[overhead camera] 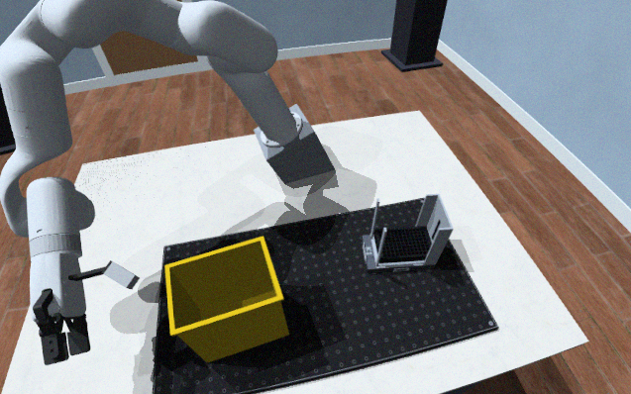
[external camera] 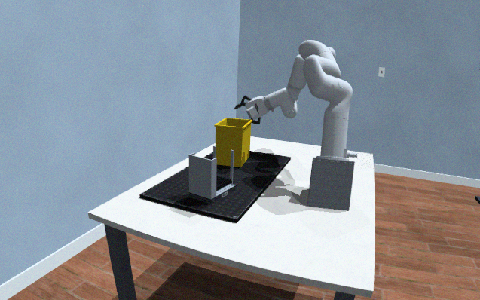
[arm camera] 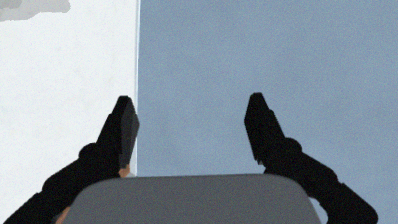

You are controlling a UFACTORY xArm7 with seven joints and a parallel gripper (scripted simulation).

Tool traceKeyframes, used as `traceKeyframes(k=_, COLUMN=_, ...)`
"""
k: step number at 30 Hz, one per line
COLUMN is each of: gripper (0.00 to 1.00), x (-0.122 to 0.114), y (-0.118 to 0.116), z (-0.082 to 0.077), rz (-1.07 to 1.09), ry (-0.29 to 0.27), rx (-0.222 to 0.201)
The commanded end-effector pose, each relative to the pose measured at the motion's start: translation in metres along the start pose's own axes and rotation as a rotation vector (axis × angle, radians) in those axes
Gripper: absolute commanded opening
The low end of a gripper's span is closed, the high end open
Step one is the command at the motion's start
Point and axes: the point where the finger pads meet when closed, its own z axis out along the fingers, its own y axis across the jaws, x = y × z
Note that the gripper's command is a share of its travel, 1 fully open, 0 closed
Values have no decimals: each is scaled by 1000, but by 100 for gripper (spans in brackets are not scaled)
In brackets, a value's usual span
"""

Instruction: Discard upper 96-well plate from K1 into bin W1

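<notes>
The yellow bin W1 (overhead camera: 225, 292) stands upright on the black baseplate (overhead camera: 362, 307); it also shows in the exterior view (external camera: 233, 141). The grey rack K1 (overhead camera: 408, 238) stands to its right and holds one dark 96-well plate (overhead camera: 405, 243) low down between its posts. I see no second plate above it. A paler patch lies low inside the bin (overhead camera: 261, 299); I cannot tell what it is. My gripper (overhead camera: 64, 346) is open and empty, beside the bin near the table's edge. The wrist view (arm camera: 192, 115) shows only wall and table edge between the fingers.
The arm's grey base block (overhead camera: 294, 150) stands on the white table behind the baseplate. The rack's thin posts (external camera: 232, 166) rise above its plate. The table's edge lies just under the gripper. Black stands are on the floor beyond the table.
</notes>
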Motion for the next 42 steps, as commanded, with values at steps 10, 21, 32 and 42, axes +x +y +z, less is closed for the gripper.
traceKeyframes(k=10, gripper=100, x=-1, y=2, z=0, rz=-3, ry=-2, rx=-3)
traceKeyframes(k=21, gripper=100, x=9, y=13, z=14, rz=43, ry=8, rx=25)
traceKeyframes(k=32, gripper=100, x=36, y=37, z=46, rz=92, ry=21, rx=58)
traceKeyframes(k=42, gripper=100, x=58, y=54, z=65, rz=139, ry=33, rx=93)
